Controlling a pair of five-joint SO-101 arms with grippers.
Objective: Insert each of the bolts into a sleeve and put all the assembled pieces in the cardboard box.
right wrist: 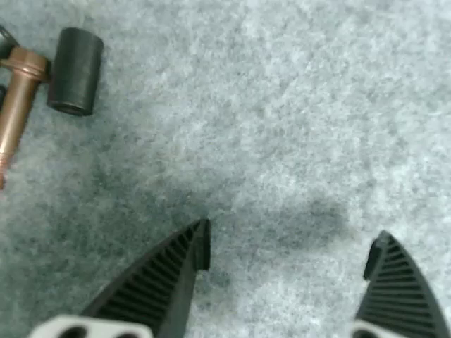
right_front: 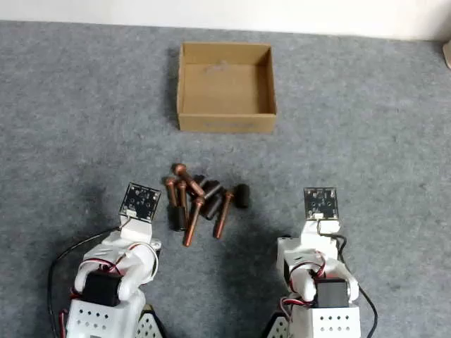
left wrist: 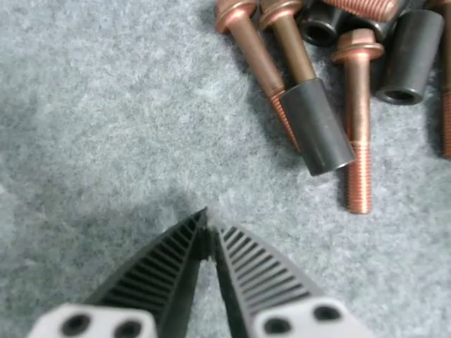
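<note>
Grey carpet (right_front: 366, 127) covers the table, meeting a pale wall (right_front: 282, 14).

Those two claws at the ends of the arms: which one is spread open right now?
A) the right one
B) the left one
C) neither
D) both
A: the right claw has its two tips wide apart above the grey carpet, while the left claw has its tips closed together.
</note>
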